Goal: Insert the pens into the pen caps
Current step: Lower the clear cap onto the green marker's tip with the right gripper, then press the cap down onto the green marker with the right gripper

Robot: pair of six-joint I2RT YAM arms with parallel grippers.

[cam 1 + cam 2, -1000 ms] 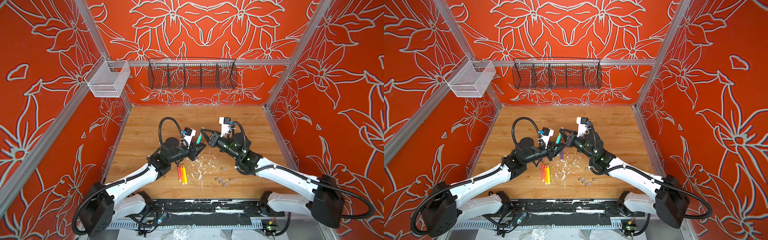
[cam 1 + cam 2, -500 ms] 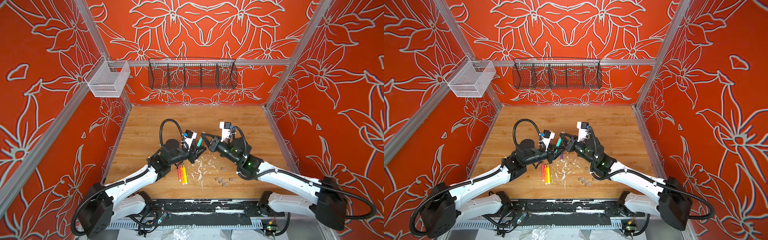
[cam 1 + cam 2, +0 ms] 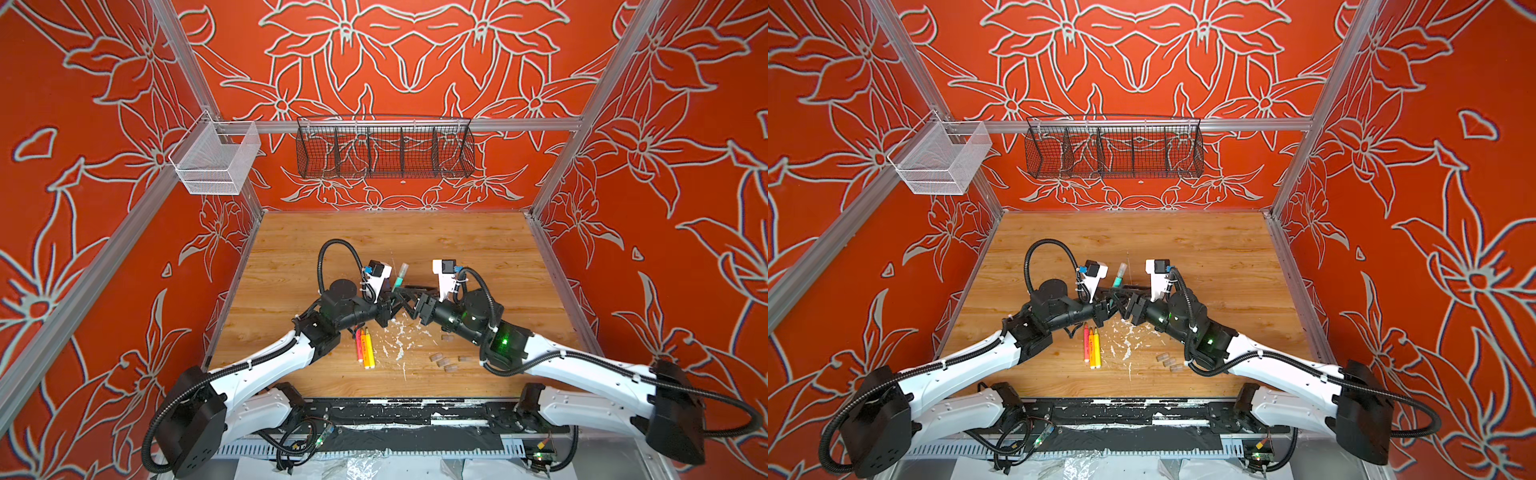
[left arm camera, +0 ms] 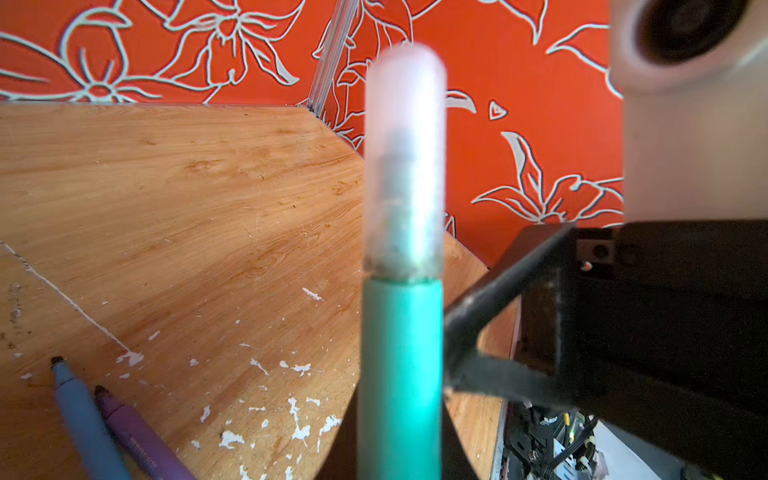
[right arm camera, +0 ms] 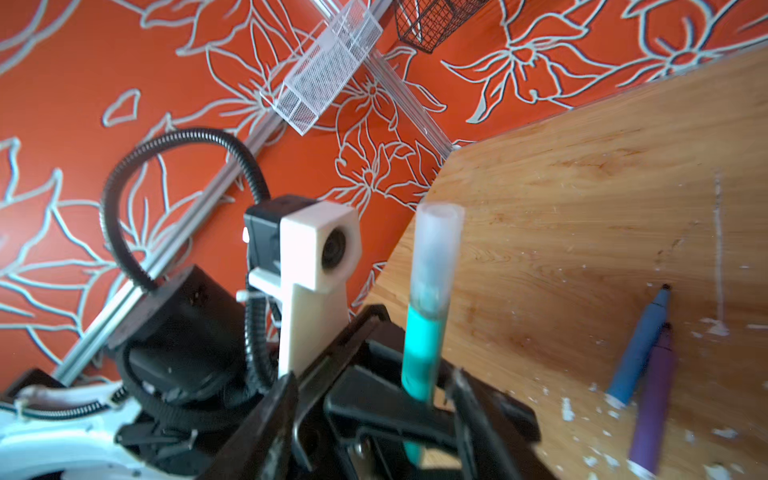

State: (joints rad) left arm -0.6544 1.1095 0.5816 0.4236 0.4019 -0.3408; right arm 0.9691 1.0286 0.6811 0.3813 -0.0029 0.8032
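Clamping capped green pen (image 4: 399, 374), left hand (image 3: 392, 295), right hand (image 5: 374, 386) spread apart beside it

Lab test cell: aluminium frame (image 3: 519, 124), patterned walls (image 3: 395, 62).

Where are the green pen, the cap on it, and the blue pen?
green pen (image 4: 399, 374): left wrist view, mid-barrel.
cap (image 4: 405, 166): left wrist view, translucent side wall.
blue pen (image 5: 638, 349): right wrist view, mid-barrel.

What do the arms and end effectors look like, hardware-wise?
Left arm and right arm: white link shells, black joints, black corrugated cable conduit looping at the wrist. Green light on the right arm. Left end effector and right end effector: black, slim jaws, each with a white-housed camera.
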